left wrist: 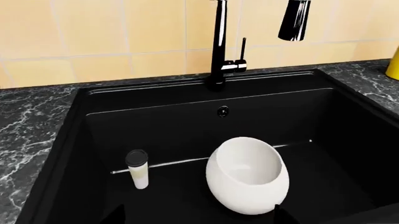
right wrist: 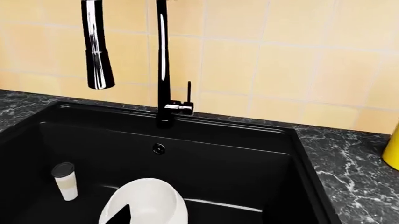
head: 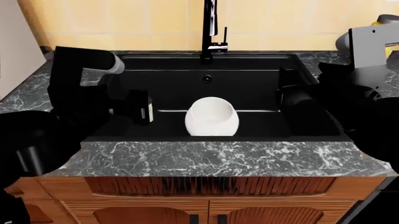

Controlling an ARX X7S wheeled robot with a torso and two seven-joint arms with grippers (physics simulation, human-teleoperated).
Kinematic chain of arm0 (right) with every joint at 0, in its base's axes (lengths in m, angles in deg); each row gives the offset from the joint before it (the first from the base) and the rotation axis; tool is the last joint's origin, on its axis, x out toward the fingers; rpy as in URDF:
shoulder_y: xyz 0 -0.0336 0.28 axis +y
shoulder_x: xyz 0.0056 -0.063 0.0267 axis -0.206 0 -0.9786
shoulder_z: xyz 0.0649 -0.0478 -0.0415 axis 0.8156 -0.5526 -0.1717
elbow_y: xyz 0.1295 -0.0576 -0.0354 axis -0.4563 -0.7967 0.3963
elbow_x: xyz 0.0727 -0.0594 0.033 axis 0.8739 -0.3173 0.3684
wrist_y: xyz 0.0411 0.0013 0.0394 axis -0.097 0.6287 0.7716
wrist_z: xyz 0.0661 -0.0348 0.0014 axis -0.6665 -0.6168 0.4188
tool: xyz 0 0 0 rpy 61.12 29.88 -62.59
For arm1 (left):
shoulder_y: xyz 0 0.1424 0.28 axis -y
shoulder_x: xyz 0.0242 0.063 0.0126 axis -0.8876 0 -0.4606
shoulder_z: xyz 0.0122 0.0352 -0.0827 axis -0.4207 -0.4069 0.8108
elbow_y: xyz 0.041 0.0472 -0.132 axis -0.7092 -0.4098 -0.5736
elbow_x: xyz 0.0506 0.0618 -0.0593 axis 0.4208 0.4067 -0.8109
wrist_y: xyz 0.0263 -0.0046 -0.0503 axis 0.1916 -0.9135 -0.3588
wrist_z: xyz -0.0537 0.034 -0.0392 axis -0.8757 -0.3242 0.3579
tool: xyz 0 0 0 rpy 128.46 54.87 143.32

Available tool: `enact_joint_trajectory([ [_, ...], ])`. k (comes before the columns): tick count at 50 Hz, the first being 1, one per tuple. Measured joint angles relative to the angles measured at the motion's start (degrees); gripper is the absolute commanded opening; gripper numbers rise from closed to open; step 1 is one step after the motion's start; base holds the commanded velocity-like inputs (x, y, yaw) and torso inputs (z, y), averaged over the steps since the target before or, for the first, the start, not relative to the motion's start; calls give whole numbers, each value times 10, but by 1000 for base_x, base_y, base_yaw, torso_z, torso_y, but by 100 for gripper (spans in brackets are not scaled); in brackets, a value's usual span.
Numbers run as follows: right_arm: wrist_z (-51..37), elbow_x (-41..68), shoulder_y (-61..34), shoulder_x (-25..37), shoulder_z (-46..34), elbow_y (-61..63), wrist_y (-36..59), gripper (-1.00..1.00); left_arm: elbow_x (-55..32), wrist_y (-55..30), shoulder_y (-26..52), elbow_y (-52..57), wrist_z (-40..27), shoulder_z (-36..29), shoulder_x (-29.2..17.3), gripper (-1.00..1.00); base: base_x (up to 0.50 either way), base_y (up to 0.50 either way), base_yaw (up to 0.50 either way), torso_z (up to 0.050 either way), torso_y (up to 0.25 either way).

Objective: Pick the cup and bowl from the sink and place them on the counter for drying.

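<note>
Both pieces sit down in the sink [head: 249, 79]. The bowl [head: 212, 116] is tipped on its side about mid-basin, and the cup [left wrist: 137, 169] stands upright near the sink's left wall, apart from the bowl. Left end effector [head: 140, 106] hangs well short of the cup; right end effector [head: 290, 100] is inside the right wall. Both are open. Bench [head: 212, 158] runs all round.
</note>
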Motion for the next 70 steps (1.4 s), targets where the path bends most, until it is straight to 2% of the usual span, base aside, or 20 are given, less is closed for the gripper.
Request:
enact_joint_trajectory([
  [41,-12,10,20,3,-5,-16,-9,100,-25,18,-4,-22,-15,-32,-24,100,458,0,0,0,1],
  [58,-17,22,24,4,-8,-18,-4,100,-33,27,-13,-29,-17,-40,-33,100,204,0,0,0,1],
  [70,-37,60,19,-6,-10,-36,55,100,-45,26,-34,-26,-29,-48,-36,100,0,0,0,0,0],
])
